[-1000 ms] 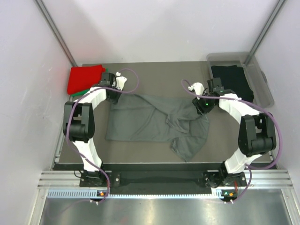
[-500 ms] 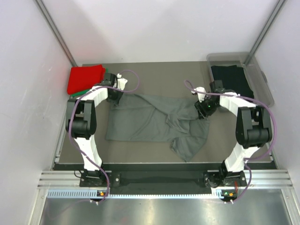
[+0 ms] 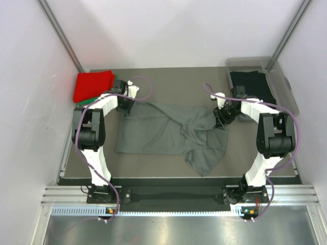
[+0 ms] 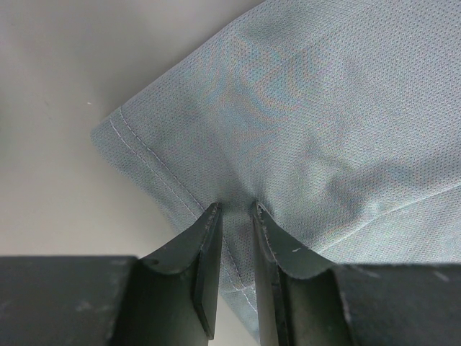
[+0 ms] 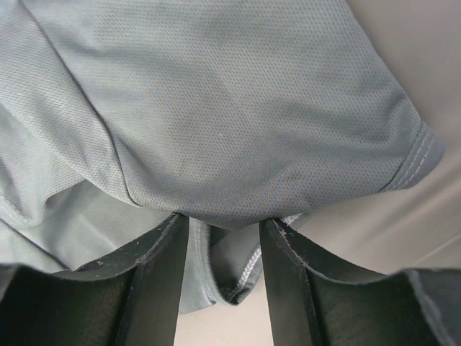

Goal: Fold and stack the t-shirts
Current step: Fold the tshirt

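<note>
The dark grey t-shirt (image 3: 163,132) lies spread and rumpled across the middle of the table. My left gripper (image 3: 126,105) is at its far left corner. In the left wrist view the gripper (image 4: 236,207) is slightly open over the grey cloth (image 4: 324,130) just inside the stitched hem. My right gripper (image 3: 219,116) is at the shirt's far right corner. In the right wrist view it (image 5: 223,220) stands open, with the grey cloth (image 5: 238,108) lying over its tips and a loose fold of hem hanging in the gap. The red t-shirt (image 3: 93,86) lies folded at the far left on the green one (image 3: 86,102). The black one (image 3: 253,87) lies in the tub.
The clear plastic tub (image 3: 287,99) stands at the far right corner. White walls close in the table on the left, back and right. Purple cables loop over both arms.
The right arm has shifted its forearm slightly in to the left, with its gripper staying at the shirt's corner. The left arm and the shirt have hardly moved.
</note>
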